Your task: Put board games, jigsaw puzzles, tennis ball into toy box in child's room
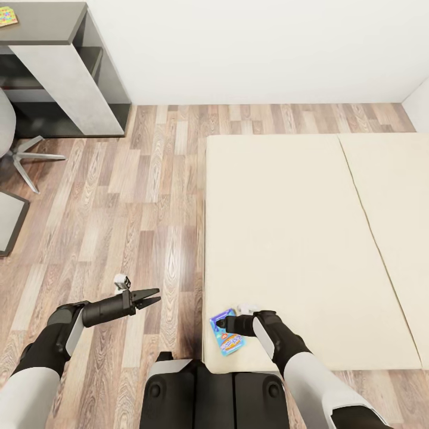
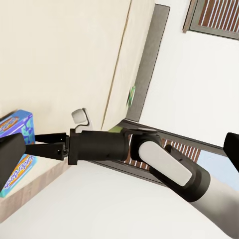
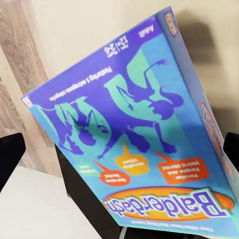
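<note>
Blue board game lay flat near the front corner of the bed, close to the mattress edge by the wood floor. My right gripper was at the box, a finger showing on either side of it in the right wrist view; whether it gripped, I could not tell. My left gripper hung over the floor, jaws wide open, holding nothing. A second colourful box sat on the table in the far corner.

A board game lies on the bed's near left corner. The table stands far left, across the floor.
</note>
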